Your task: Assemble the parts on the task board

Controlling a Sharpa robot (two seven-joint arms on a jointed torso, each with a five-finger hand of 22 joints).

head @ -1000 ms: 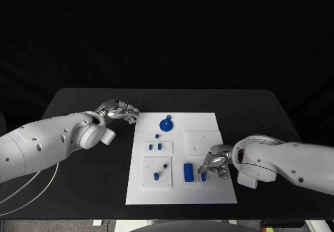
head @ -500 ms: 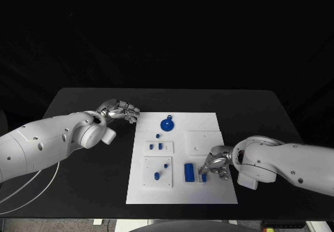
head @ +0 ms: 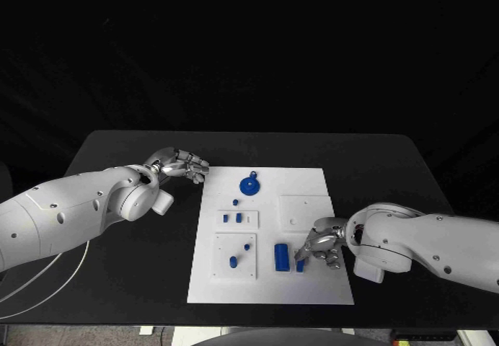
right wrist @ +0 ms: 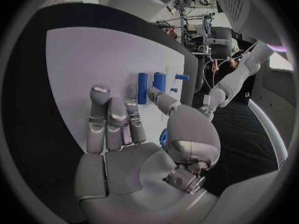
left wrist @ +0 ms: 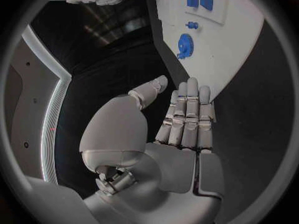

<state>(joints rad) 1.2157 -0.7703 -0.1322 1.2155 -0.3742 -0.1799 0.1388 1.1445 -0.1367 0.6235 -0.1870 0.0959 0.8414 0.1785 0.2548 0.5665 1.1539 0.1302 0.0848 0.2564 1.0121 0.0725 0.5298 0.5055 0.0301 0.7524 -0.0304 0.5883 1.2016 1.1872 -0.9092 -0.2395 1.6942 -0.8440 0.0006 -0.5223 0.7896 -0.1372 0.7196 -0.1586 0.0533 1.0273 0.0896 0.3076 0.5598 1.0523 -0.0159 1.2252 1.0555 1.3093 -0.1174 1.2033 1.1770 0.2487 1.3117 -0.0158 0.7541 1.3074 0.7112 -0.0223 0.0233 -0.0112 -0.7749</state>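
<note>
The white task board (head: 312, 184) lies in the middle of the black table. On it are a blue toothed disc (head: 249, 186), two small blue pieces (head: 232, 217) in a raised plate, two more blue pieces (head: 234, 262) in a lower plate, and a long blue cylinder (head: 280, 257). My right hand (head: 321, 249) hovers low over the board's right side, fingers curled. A short blue piece (head: 301, 266) sits by its thumb, seen as a blue sliver (right wrist: 163, 134) in the right wrist view. Nothing sits in my left hand (head: 183, 167), which hangs over the table off the board's far left corner, its fingers straight.
A blank raised square plate (head: 303, 211) sits on the board just beyond my right hand. Bare black table (head: 135, 274) surrounds the board on all sides. My left arm's cable (head: 42, 277) loops over the table's left edge.
My right hand and the short blue piece by its thumb have barely moved. The left hand has stayed still.
</note>
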